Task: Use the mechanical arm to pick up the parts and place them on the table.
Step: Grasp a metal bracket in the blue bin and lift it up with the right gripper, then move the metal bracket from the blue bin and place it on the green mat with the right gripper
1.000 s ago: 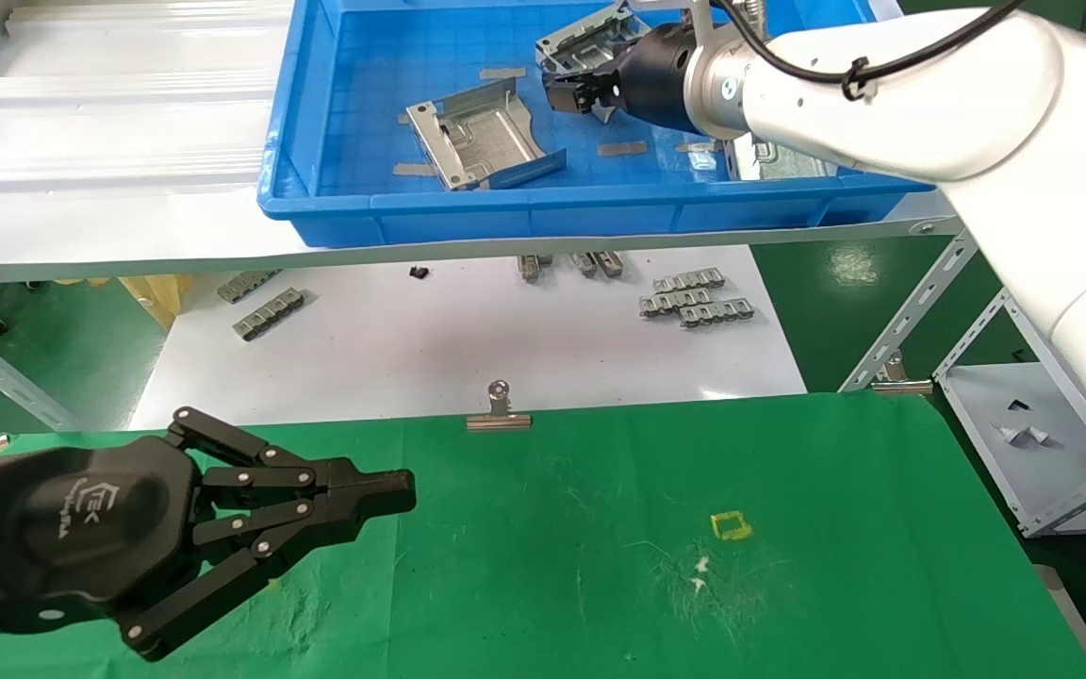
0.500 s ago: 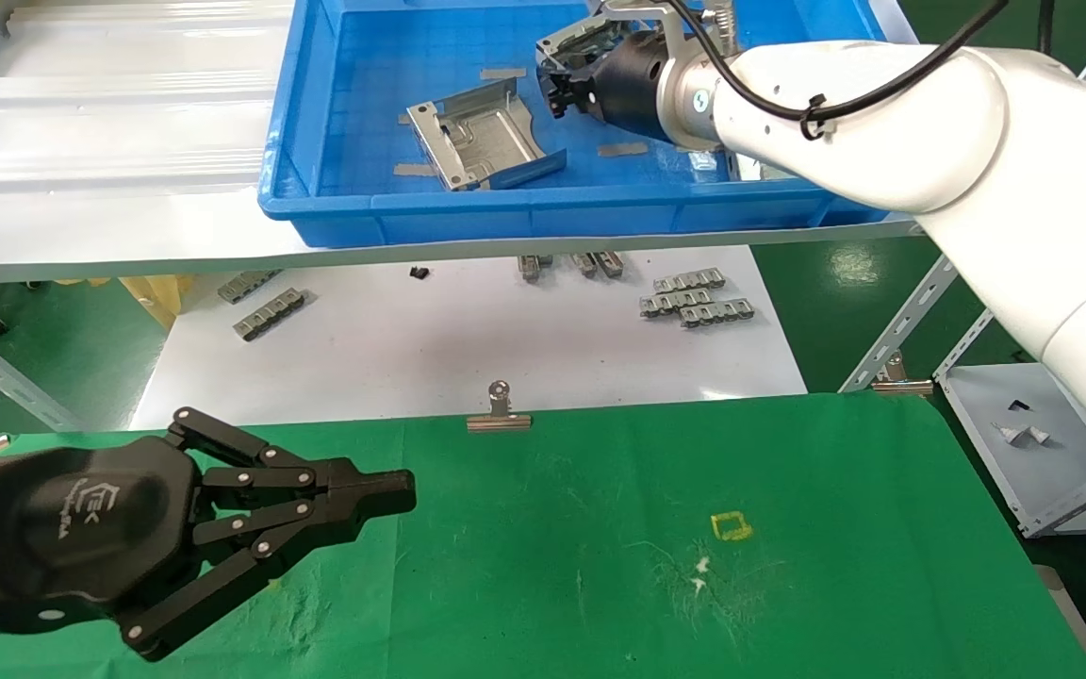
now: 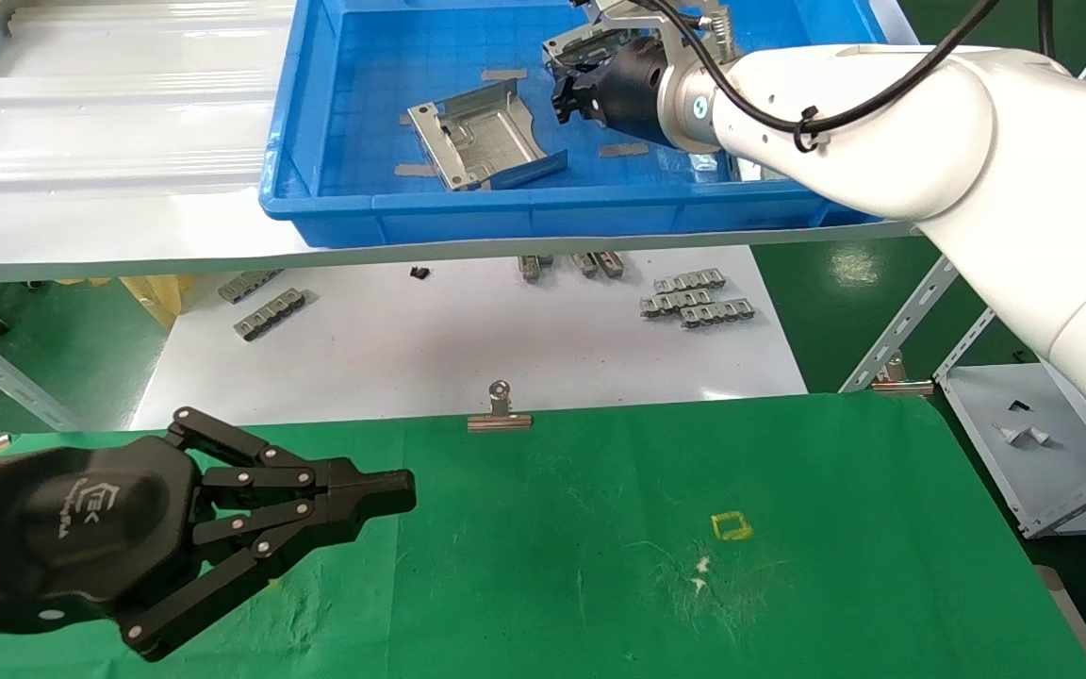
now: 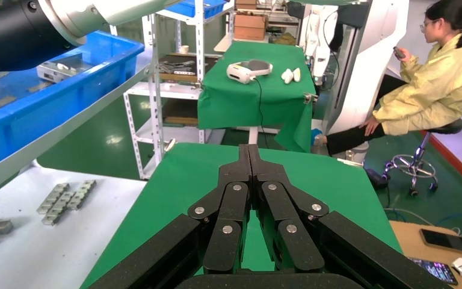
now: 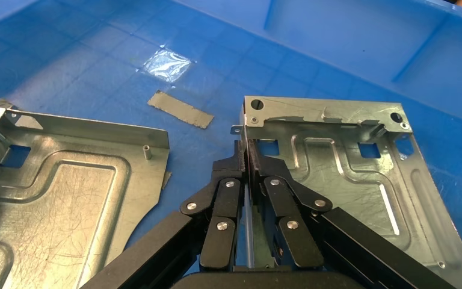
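My right gripper (image 5: pixel 246 158) has its jaws pinched on the folded edge of a metal plate (image 5: pixel 343 174) in the blue tray (image 3: pixel 336 203), for lifting. Left gripper (image 3: pixel 383 495), jaws closed and empty, waits over the green counter (image 3: pixel 788 453).

A glossy green painted floor (image 3: pixel 845 311) reflects overhead light at 2 o'clock in the head view. A white slotted metal rack (image 4: pixel 156 90) stands at 10 o'clock in the left wrist view. Behind it a second green-draped desk (image 4: pixel 246 90) carries a white headset (image 4: pixel 248 70). At 2 o'clock a seated woman in a yellow coat (image 4: pixel 427 90) perches on a black wheeled stool (image 4: pixel 424 162). A grey corrugated metal shelf (image 3: pixel 109 104) fills 10 o'clock in the head view.
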`<control>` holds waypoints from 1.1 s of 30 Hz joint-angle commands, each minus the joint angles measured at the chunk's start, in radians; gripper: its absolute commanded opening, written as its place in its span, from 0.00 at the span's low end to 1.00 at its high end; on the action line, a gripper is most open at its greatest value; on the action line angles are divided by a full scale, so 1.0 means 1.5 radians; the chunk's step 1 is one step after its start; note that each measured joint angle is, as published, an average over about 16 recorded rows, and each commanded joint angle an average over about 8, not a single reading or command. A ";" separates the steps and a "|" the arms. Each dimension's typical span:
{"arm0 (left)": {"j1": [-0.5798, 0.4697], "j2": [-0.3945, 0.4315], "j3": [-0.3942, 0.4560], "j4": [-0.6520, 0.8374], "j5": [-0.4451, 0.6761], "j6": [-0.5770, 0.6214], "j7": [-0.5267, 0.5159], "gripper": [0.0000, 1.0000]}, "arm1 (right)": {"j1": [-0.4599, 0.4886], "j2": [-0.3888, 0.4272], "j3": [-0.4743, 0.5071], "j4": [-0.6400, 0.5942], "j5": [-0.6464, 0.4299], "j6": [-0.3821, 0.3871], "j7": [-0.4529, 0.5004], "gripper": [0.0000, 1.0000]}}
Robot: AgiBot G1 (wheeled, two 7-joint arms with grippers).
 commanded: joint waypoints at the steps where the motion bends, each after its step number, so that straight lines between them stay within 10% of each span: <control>1: 0.000 0.000 0.000 0.000 0.000 0.000 0.000 0.01 | 0.001 0.000 -0.007 -0.003 0.002 0.005 0.005 0.00; 9: 0.000 0.000 0.000 0.000 0.000 0.000 0.000 0.98 | 0.033 0.043 0.022 0.059 0.068 -0.017 -0.052 0.00; 23: 0.000 0.000 0.000 0.000 0.000 0.000 0.000 1.00 | -0.009 0.370 0.154 0.462 0.328 -0.275 -0.353 0.00; 33: 0.000 0.000 0.000 0.000 0.000 0.000 0.000 1.00 | -0.133 0.538 0.221 0.477 0.546 -0.539 -0.644 0.00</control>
